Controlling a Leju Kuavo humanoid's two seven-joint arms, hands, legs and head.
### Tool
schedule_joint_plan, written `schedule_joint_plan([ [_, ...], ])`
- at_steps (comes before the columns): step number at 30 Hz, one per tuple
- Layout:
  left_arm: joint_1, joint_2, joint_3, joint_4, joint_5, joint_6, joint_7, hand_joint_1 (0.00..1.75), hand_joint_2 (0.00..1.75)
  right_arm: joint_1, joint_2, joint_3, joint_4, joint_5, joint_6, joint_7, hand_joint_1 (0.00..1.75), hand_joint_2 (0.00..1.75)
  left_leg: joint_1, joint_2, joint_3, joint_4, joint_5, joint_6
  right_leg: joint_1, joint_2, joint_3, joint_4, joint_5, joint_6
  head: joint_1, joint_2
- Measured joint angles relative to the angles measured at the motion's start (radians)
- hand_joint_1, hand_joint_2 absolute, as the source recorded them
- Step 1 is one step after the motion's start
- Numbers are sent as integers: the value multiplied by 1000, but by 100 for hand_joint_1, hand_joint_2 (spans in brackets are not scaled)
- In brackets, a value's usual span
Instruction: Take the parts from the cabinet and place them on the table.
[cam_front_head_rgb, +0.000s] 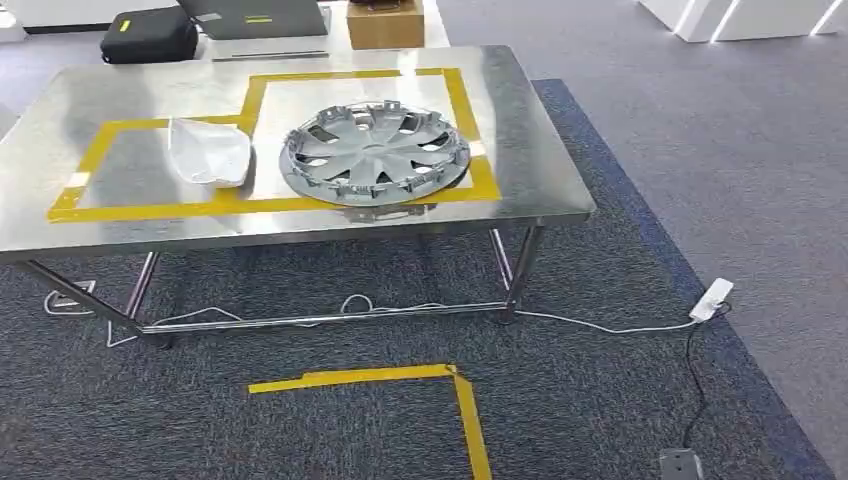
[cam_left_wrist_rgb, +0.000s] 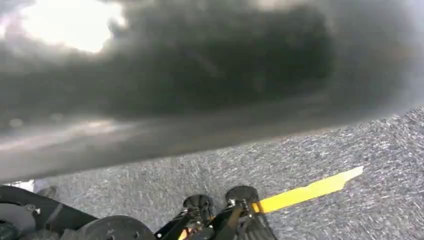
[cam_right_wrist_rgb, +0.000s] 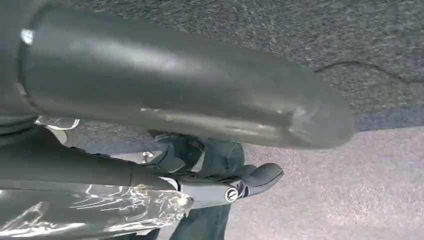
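Right, view by view:

- Head view: steel table (cam_front_head_rgb: 540, 190) fills the upper left and centre of the frame, with yellow tape outlines (cam_front_head_rgb: 262, 203) on top.
- Grey hubcap (cam_front_head_rgb: 375, 152) lies flat in the right-hand outline at upper centre. White curved part (cam_front_head_rgb: 210, 150) lies just left of it in the other outline, not touching.
- Black bag (cam_front_head_rgb: 150, 35), laptop (cam_front_head_rgb: 255, 18) and cardboard box (cam_front_head_rgb: 385, 22) sit along the top edge, behind the table.
- White power strip (cam_front_head_rgb: 710, 300) is at right on the carpet; a yellow floor tape corner (cam_front_head_rgb: 400, 378) is at lower centre.
- Left wrist view: left hand (cam_left_wrist_rgb: 200, 100) is over carpet, the thumb a dark blur. Dark fingers (cam_left_wrist_rgb: 242, 196) are stretched out, apart from the thumb, nothing between them.
- Right wrist view: right hand (cam_right_wrist_rgb: 190, 90) is over carpet, dark fingers (cam_right_wrist_rgb: 255, 177) beside crinkled clear film (cam_right_wrist_rgb: 100, 210). It grips nothing. A person's jeans (cam_right_wrist_rgb: 220, 155) are behind the fingers.
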Motion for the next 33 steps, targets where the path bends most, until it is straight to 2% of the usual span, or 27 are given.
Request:
schedule_joint_plan([
  [3,-3,0,7,2,-10,0,6,0,0,-1,0,-5,3,21,6,11,0,0,0,0,0,0,-1,-10,0,0,-1,3,-2,-2,0,0],
  [8,-5,0,12,5,-8,0,24,0,0,-1,0,-13,5,46,25,24,0,0,0,0,0,0,-1,-11,-1,0,-2,3,-2,-2,0,0],
  [9,-5,0,12,5,-7,0,30,0,0,-1,0,-15,5,49,28,26,0,0,-2,0,-2,4,-3,-9,-6,0,-2,-1,1,0,0,0],
  [10,-5,0,12,5,-5,0,33,0,0,-1,4,-16,5,53,33,27,0,0,-6,-2,-3,9,2,5,-9,-2,7,-4,11,12,0,0],
  [11,-4,0,12,5,-5,0,37,0,0,-1,4,-18,5,55,37,27,0,0,-7,-2,-3,2,10,12,-8,-2,9,-9,17,18,-2,0],
  [12,-4,0,13,5,-5,0,37,0,0,-1,5,-22,4,58,38,27,0,0,6,0,1,-30,28,18,-5,-1,10,-7,8,19,1,0],
  [13,-5,0,12,5,-5,0,41,0,0,0,5,-24,4,60,41,27,0,0,5,4,2,-37,37,19,-5,0,-7,7,-16,20,1,0],
  [14,-4,0,12,5,-4,0,42,0,0,0,5,-26,4,64,43,28,0,0,6,4,-5,-40,43,23,-5,2,-30,64,-63,21,6,0],
  [16,-3,-1,11,5,5,0,47,0,0,1,6,-31,4,74,50,30,0,0,4,4,-19,-39,49,17,-14,2,-98,235,-145,30,8,0],
  [17,-4,-1,11,5,7,0,47,0,0,2,7,-33,4,77,53,31,0,0,4,5,-26,-38,54,14,-16,2,-121,292,-163,35,9,0],
  [18,-4,-1,11,5,8,0,47,0,0,3,7,-35,4,80,55,34,0,0,5,5,-31,-37,58,10,-19,1,-121,298,-156,39,9,0],
  [19,-3,-1,11,5,12,0,47,0,0,4,7,-39,3,84,58,34,0,0,7,5,-38,-33,62,5,-25,1,-92,252,-123,44,9,0],
  [21,-4,-1,10,5,13,0,47,0,0,3,7,-45,2,89,60,37,0,0,14,4,-57,-15,66,-4,-36,-1,8,70,-41,56,9,0],
  [22,-4,0,10,5,13,0,46,0,0,0,8,-47,-2,89,62,37,0,0,13,4,-66,2,66,-13,-42,-1,46,-10,-40,65,10,0],
  [23,-2,0,12,4,13,0,46,0,0,-1,19,-47,-2,90,66,37,0,0,11,2,-71,9,65,-23,-33,11,30,2,-35,52,13,0],
  [24,-3,0,11,4,13,0,45,0,0,0,19,-48,-7,90,66,39,0,0,10,1,-74,13,68,-29,-31,11,25,11,-32,31,2,0],
  [26,-1,0,12,5,13,0,45,0,0,0,19,-50,-10,90,66,39,0,0,16,1,-75,11,79,-40,-26,10,19,18,-25,15,3,0],
  [27,1,0,13,5,13,0,45,0,0,1,19,-52,-11,90,66,39,0,0,19,1,-83,14,86,-46,-27,9,8,18,-14,3,3,0],
  [28,2,0,13,5,13,0,45,0,0,-3,19,-55,-11,91,67,39,0,0,22,-2,-92,27,54,-50,-27,3,-4,18,-4,-9,0,0],
  [29,3,0,12,5,13,0,44,0,0,-2,21,-56,-14,93,67,41,0,0,23,-2,-108,73,-10,-51,-25,3,-16,18,6,-15,-1,0],
  [30,3,0,13,5,13,0,43,0,0,-2,21,-57,-18,94,67,41,0,0,22,-3,-132,157,-78,-52,-22,3,-31,18,17,-17,-6,0],
  [31,3,0,14,5,13,0,43,0,0,-2,23,-58,-19,95,68,41,0,0,22,-4,-154,240,-127,-52,-19,2,-46,19,27,-18,-6,0],
  [32,3,0,13,5,13,0,43,0,0,-1,23,-60,-19,96,68,41,0,0,22,-4,-166,310,-164,-49,-16,1,-61,20,39,-19,-7,0],
  [33,3,0,13,5,13,0,43,0,0,-2,23,-63,-19,96,68,41,0,0,21,-4,-158,329,-176,-44,-12,1,-67,21,50,-19,-6,0],
])
